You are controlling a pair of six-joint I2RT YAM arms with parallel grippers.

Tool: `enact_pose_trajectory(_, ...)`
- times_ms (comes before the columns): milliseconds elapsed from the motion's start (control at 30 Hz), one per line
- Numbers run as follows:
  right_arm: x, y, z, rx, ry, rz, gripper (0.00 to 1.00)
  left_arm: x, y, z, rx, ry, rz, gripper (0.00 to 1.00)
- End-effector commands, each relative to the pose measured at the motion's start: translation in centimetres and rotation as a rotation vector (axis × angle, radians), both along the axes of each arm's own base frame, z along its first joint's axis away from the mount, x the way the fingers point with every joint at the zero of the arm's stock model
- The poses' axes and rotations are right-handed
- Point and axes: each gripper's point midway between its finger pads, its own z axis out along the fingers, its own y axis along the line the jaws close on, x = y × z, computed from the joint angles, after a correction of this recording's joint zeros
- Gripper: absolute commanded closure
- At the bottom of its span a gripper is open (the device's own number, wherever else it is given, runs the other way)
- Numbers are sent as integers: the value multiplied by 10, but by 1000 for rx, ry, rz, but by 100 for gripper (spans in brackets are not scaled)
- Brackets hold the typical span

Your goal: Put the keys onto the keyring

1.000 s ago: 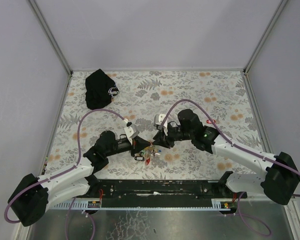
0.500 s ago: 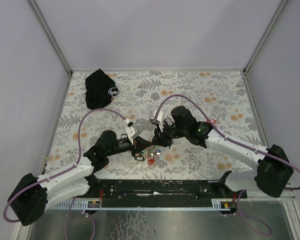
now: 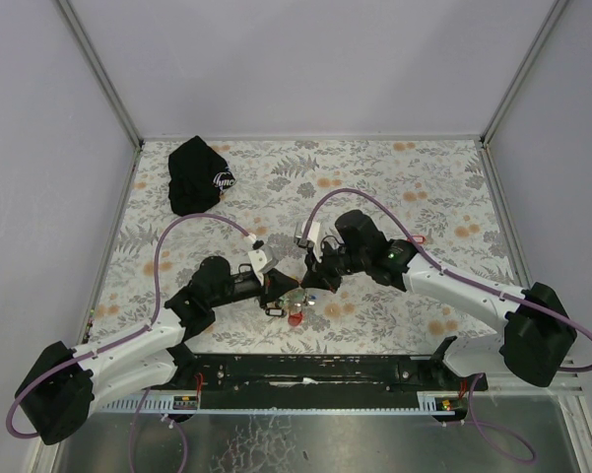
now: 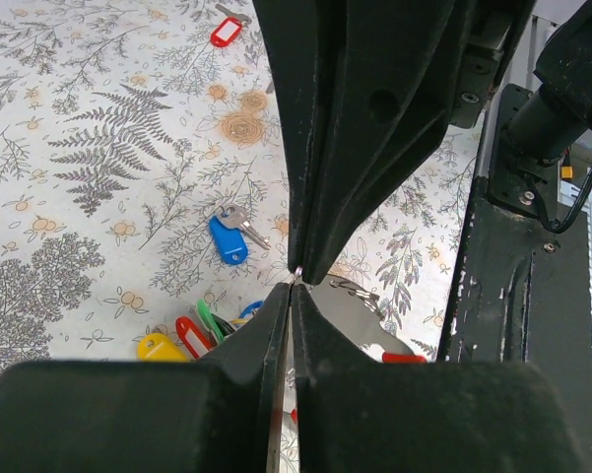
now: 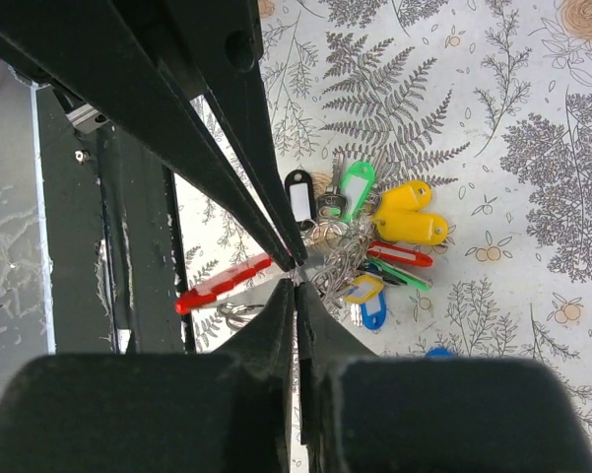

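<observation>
The keys [image 5: 374,241] lie bunched on the floral table with black, green, yellow, red and blue tags; they also show in the top view as a small cluster [image 3: 296,304]. The keyring is a thin wire [image 5: 296,275] joined to a red plastic piece [image 5: 222,284]. My left gripper [image 4: 294,288] is shut with the wire glinting at its tips. My right gripper [image 5: 296,284] is shut tip to tip against it on the same wire. One blue key [image 4: 227,239] lies apart from the bunch.
A lone red tag [image 4: 225,32] lies farther out, also visible in the top view [image 3: 419,237]. A black cap with a white logo [image 3: 199,175] sits at the back left. The black base rail [image 4: 512,276] runs close beside the grippers.
My right gripper has closed at its tips. The left gripper has stayed shut in place.
</observation>
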Motion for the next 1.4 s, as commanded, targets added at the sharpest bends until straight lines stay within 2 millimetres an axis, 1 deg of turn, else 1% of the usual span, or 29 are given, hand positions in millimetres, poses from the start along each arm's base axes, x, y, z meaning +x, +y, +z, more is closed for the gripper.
enact_pose_trajectory(0, 8, 8, 20, 71, -68, 10, 100, 1, -4, 20, -60, -56, -6, 99)
enact_pose_trajectory(100, 7, 9, 21, 109, -97, 5, 100, 1, 0, 22, -106, -52, 25, 93)
enact_pose_trajectory(133, 8, 8, 20, 121, -109, -1, 100, 1, 3, 20, -127, -47, 42, 90)
enact_pose_trajectory(233, 9, 9, 19, 167, -137, -14, 100, 3, 12, 24, -216, -39, 94, 84)
enact_pose_trajectory(267, 9, 8, 18, 186, -147, -19, 100, 3, 16, 24, -243, -34, 104, 82)
enact_pose_trajectory(300, 10, 11, 21, 226, -169, -28, 100, 2, 18, 29, -282, -39, 111, 81)
enact_pose_trajectory(333, 10, 11, 24, 261, -181, -36, 100, 0, 21, 29, -309, -37, 118, 81)
enact_pose_trajectory(433, 8, 11, 25, 342, -196, -57, 100, -4, 27, 29, -367, -23, 125, 79)
enact_pose_trajectory(533, 8, 9, 26, 399, -220, -80, 100, -5, 29, 25, -391, -4, 137, 76)
enact_pose_trajectory(700, 5, 5, 30, 475, -257, -97, 100, -5, 26, 25, -405, 3, 118, 75)
enact_pose_trajectory(900, 2, 2, 34, 578, -271, -124, 100, -6, 20, 19, -404, 30, 91, 75)
enact_pose_trajectory(1167, -2, 3, 35, 641, -262, -113, 100, -4, 12, 13, -392, 54, 65, 74)
enact_pose_trajectory(1367, -5, 6, 32, 648, -249, -89, 100, -5, 7, 11, -390, 58, 37, 74)
